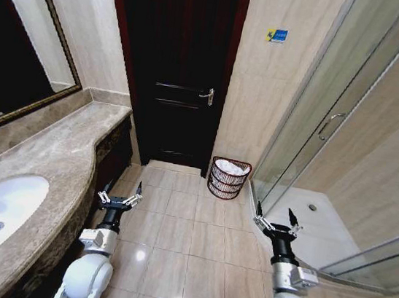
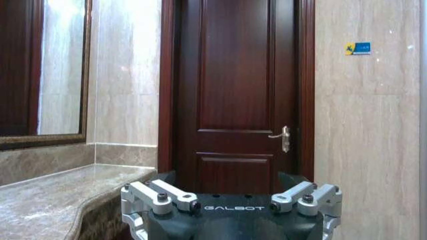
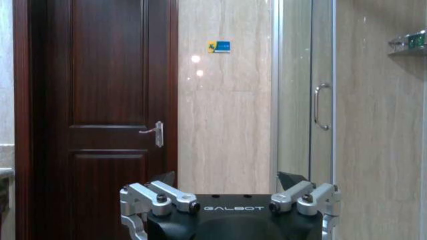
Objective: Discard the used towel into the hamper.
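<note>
Tiled bathroom floor point(image 1: 173, 234) spreads below both arms. Left end effector point(image 1: 119, 199) and right end effector point(image 1: 277, 219) hover spread, empty. Beyond them, nearer the right one, the hamper point(image 1: 228, 178) holds a white towel point(image 1: 231, 168).

White rounded arms, black hands, silver linkages, "GALBOT" lettering

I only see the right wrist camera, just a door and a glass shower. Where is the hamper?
Observer: The hamper stands on the floor, between the door and the shower glass.
Operator: Is anything in it?
Observer: Yes, something white lies inside, near the top.
Operator: What is my other arm doing?
Observer: The left tool is open and holds nothing, beside the sink counter.
</note>
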You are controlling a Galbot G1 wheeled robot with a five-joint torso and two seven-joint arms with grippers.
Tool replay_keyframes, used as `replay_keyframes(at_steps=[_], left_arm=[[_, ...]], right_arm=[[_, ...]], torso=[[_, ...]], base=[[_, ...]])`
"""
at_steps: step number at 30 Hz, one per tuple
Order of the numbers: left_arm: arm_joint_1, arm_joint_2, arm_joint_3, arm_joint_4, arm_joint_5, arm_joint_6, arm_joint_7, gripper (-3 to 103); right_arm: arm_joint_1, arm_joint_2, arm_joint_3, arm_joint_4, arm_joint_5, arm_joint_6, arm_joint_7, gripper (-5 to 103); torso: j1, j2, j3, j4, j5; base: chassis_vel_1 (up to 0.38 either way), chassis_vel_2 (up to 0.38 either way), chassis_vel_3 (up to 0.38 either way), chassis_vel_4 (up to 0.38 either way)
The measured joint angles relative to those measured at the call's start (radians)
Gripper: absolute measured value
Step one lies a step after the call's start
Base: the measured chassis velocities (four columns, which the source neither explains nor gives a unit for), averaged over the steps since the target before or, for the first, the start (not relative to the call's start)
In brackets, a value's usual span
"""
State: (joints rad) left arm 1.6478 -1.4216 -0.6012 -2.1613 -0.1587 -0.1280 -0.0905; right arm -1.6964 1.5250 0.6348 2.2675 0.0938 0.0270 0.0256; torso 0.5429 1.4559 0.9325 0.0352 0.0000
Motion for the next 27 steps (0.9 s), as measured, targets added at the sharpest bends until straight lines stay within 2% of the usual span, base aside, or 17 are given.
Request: replay_keyframes(at_steps=[27], left_arm=[[0.000,0.000,0.000,0.002,0.000,0.000,0.000,100]], right_arm=[[0.000,0.000,0.000,0.000,0.000,0.000,0.000,100]], torso=[[0.000,0.000,0.000,0.0000,0.0000]], base=[[0.000,0.000,0.000,0.000]])
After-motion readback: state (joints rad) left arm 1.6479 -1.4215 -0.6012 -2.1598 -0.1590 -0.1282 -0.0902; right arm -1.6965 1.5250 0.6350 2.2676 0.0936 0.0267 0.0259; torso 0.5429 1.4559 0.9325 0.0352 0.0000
